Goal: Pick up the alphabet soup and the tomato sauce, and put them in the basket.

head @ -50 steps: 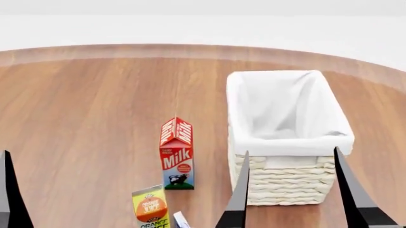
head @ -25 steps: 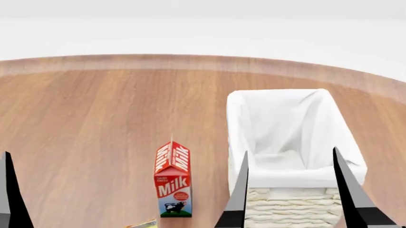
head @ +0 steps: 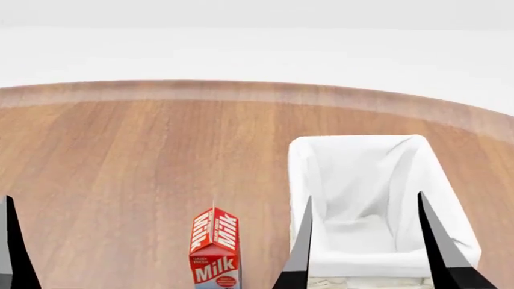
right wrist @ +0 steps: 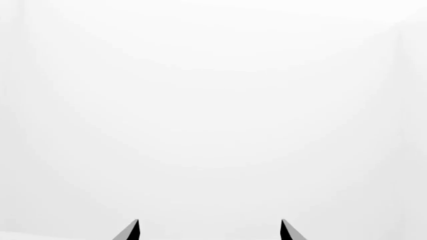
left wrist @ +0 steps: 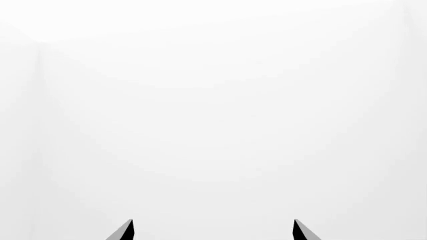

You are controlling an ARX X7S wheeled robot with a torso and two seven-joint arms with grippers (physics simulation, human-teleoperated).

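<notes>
the basket (head: 365, 198) stands on the table (head: 120, 156) at the right of the head view, its near end cut off by the frame edge. the right gripper (head: 365, 241) shows two dark fingers spread wide, one before each side of the basket, holding nothing. the left gripper (left wrist: 213, 230) has its fingers wide apart and empty in its wrist view; the head view shows only one finger. the table is brown wood with a curved far edge, against white surroundings. a milk carton (head: 214, 250) stands left of the basket, its base cut off. neither can is in view. both wrist views show blank white.
</notes>
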